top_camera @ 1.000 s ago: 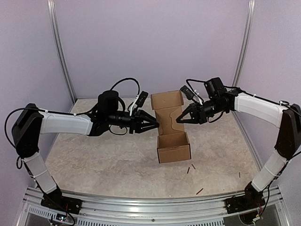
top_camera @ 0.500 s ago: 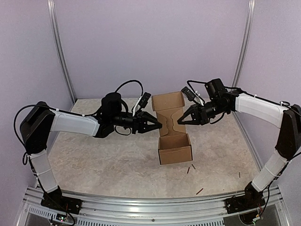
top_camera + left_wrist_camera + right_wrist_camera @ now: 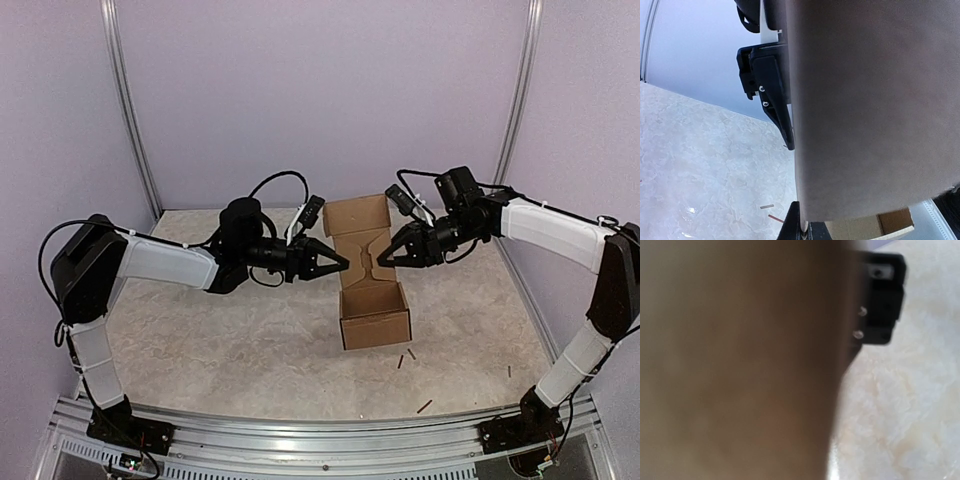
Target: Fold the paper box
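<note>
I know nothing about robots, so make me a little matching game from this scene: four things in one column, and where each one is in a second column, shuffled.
Things:
1. paper box
2. left hand
3. right hand
4. dark sticks

Places:
A. scattered near the front, right of centre
B. at the box's left side
C. mid-table, brown, open on top
D. at the box's right side

Pairs: 1-C, 2-B, 3-D, 4-A

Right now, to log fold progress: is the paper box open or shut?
Open. The paper box shows its hollow inside from above, and its lid panel stands behind it, not folded over.
</note>
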